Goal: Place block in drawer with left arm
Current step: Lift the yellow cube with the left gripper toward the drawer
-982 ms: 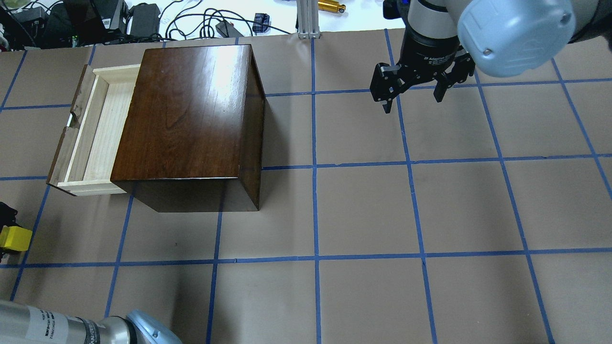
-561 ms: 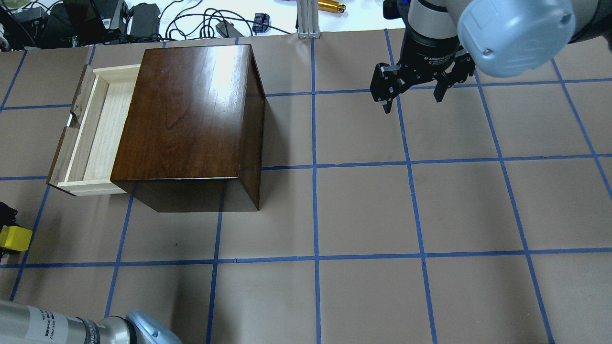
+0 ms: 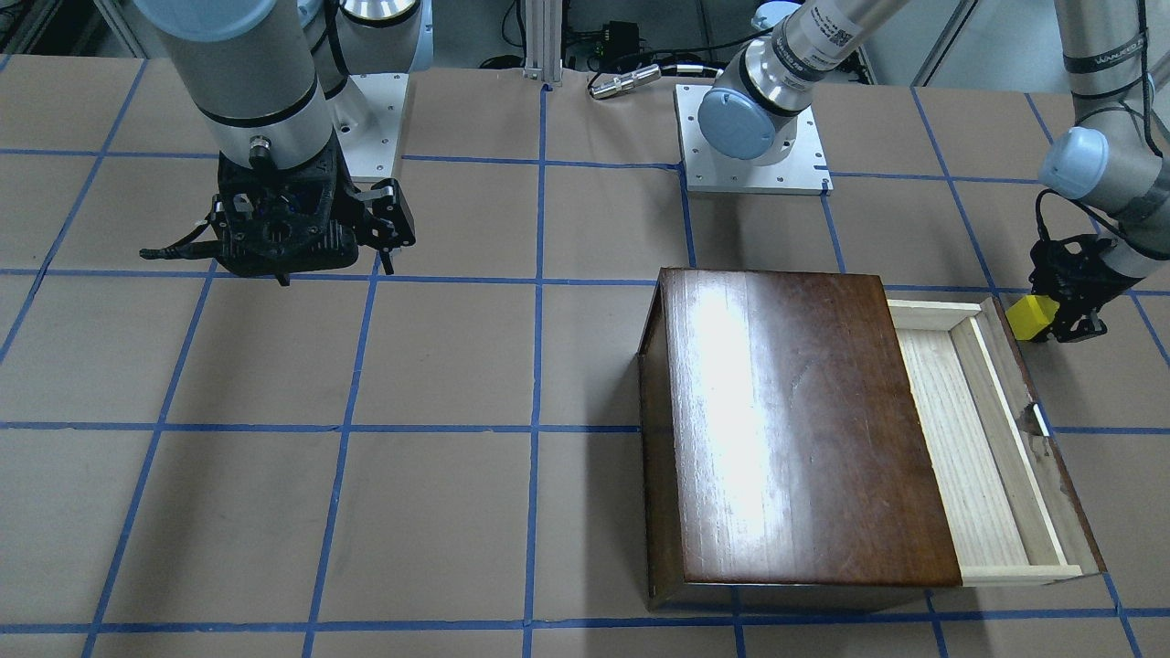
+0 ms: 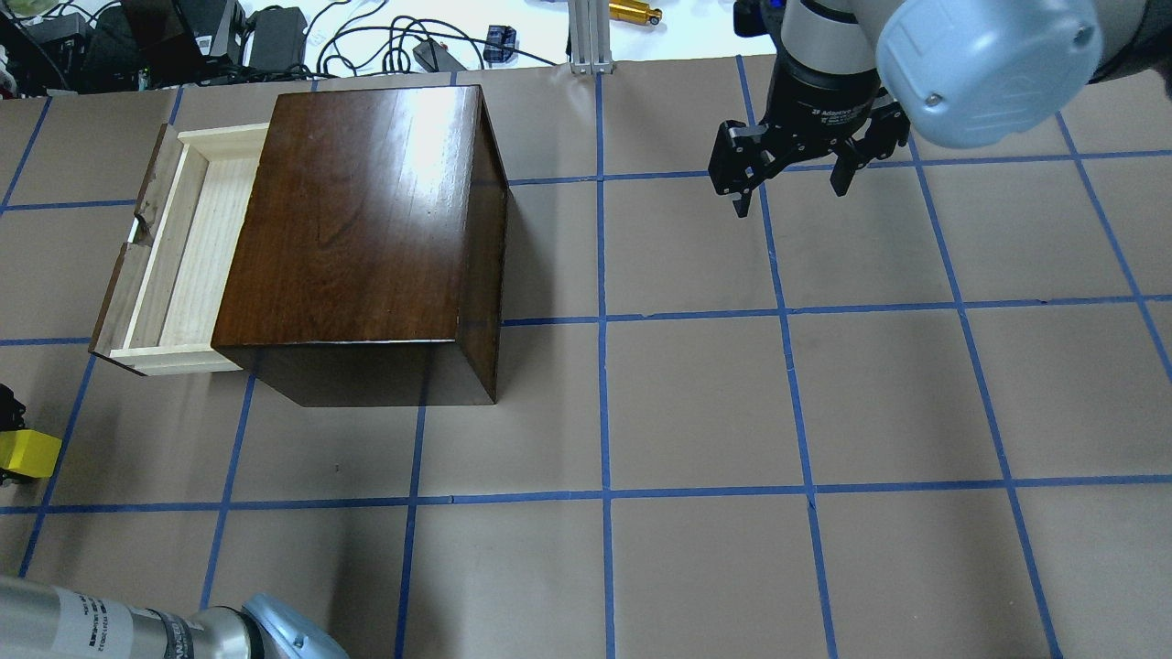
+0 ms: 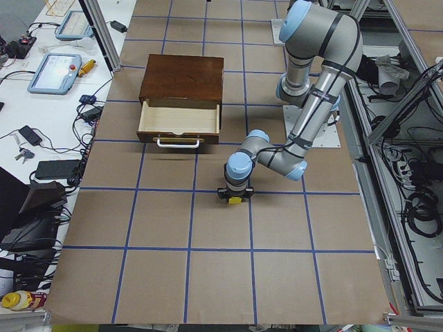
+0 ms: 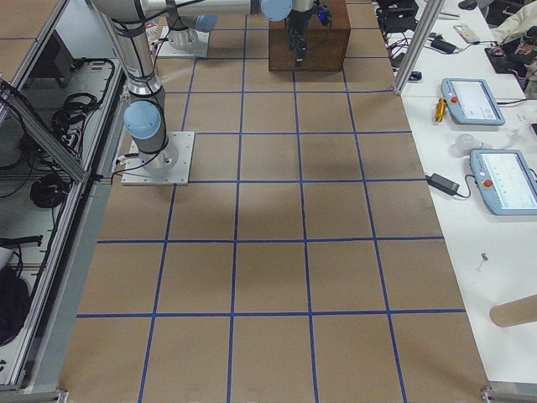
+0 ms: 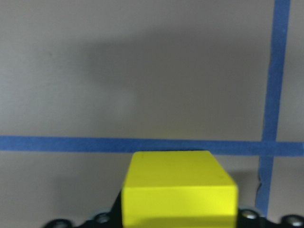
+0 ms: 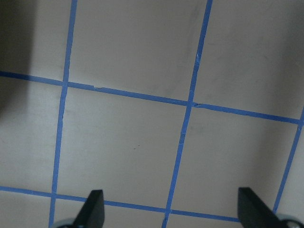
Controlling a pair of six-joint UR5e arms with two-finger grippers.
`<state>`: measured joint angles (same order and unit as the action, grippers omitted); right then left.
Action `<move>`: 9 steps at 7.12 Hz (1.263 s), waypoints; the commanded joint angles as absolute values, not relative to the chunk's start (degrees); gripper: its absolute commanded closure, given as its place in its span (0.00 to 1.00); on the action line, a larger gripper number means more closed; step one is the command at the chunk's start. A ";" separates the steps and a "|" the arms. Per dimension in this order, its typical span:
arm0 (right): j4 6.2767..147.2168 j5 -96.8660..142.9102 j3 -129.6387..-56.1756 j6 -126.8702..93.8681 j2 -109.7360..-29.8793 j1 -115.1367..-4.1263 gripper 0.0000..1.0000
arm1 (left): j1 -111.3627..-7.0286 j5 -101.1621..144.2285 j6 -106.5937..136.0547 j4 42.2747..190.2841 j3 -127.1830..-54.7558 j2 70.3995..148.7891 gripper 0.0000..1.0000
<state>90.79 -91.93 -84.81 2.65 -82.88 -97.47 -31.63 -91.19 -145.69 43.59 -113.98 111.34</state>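
The yellow block (image 4: pixel 27 455) is held in my left gripper (image 3: pixel 1053 315), which is shut on it, at the table's left edge. It is above the paper, nearer the robot than the open drawer (image 4: pixel 179 247) and outside its dark front panel. The left wrist view shows the block (image 7: pixel 179 192) over a blue tape line. The drawer (image 3: pixel 983 439) stands pulled out of the dark brown cabinet (image 4: pixel 366 220), and its pale-wood tray shows nothing inside. My right gripper (image 4: pixel 792 190) is open and holds nothing, hanging over the far right of the table; its fingertips (image 8: pixel 95 209) show wide apart.
The cabinet (image 3: pixel 786 429) is tall and stands between the two arms. Blue tape lines grid the brown paper. Cables, a power brick and a gold cylinder (image 4: pixel 634 12) lie beyond the far edge. The arm base plates (image 3: pixel 751 137) are at the robot's side.
The left gripper with the yellow block has crept very slightly away from the robot, toward the drawer's side. The right arm and the drawer have not moved.
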 commanded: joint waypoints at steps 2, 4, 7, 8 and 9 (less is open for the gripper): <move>90.79 -91.93 -84.81 2.72 -82.88 -97.47 0.00 | -36.54 -91.23 -141.08 52.51 -105.77 105.75 1.00; 90.79 -91.85 -84.81 2.64 -82.88 -97.47 0.00 | -44.08 -91.14 -136.16 69.00 -92.70 103.46 1.00; 90.79 -91.93 -84.81 2.72 -82.88 -97.47 0.00 | -57.44 -89.83 -128.01 72.95 -88.15 100.99 1.00; 90.79 -91.85 -84.81 2.72 -82.88 -97.47 0.00 | -61.83 -89.82 -123.01 72.95 -87.89 101.68 1.00; 90.79 -91.93 -84.81 2.64 -82.88 -97.47 0.00 | -65.62 -89.65 -118.09 72.69 -88.15 102.47 1.00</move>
<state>90.79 -91.90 -84.81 2.71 -82.88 -97.47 -60.53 -89.87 -124.13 72.79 -88.11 101.76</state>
